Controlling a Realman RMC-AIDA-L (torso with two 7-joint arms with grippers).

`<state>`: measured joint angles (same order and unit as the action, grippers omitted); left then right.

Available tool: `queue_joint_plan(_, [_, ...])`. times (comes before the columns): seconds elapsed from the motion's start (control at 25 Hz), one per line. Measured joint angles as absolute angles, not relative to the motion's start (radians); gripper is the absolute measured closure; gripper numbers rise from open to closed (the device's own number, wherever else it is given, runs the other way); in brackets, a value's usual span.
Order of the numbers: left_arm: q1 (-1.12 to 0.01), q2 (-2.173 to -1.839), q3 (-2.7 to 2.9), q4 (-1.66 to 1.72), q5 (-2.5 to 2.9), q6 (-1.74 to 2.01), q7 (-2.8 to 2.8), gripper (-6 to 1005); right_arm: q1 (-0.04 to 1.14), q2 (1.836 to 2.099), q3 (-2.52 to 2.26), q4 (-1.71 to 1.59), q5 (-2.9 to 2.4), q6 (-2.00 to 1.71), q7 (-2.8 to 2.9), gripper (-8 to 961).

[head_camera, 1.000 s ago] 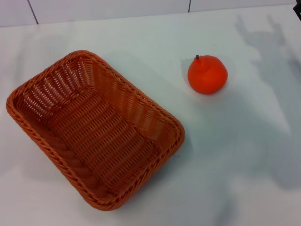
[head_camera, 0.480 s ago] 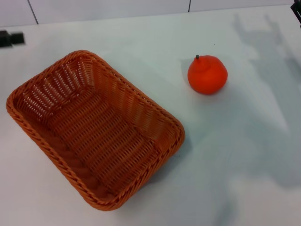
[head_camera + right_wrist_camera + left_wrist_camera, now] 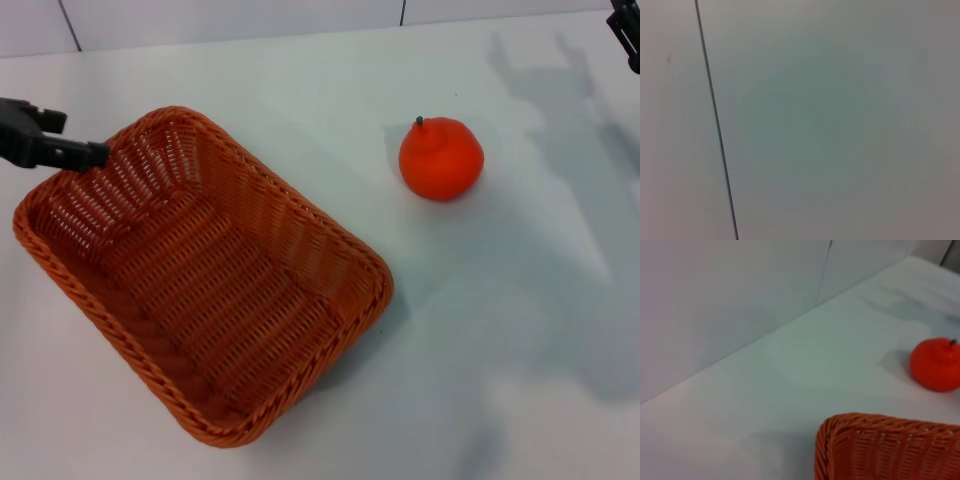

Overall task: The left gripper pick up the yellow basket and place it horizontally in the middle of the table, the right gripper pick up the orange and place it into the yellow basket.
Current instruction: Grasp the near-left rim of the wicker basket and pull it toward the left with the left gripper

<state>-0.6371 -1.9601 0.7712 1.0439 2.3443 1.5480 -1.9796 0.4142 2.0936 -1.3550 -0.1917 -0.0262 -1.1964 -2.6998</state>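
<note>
text: none legible | labels: none | brands: none | numbers: none | signs: none

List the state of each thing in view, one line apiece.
Basket: empty, upright on the table, lying diagonally.
Orange: on the table, stem up, apart from the basket, untouched.
Left gripper: at the basket's far left rim, holding nothing.
Right gripper: at the far right edge, away from the orange.
Table: bears basket and orange.
</note>
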Motion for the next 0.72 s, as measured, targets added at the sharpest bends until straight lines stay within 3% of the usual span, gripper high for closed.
queue_joint_plan(0.72, [-0.671, -2.035, 0.853, 1.055, 2.548, 1.426, -1.978, 174, 0.408, 2.095, -1.402, -0.19, -0.026, -1.197, -2.699, 22])
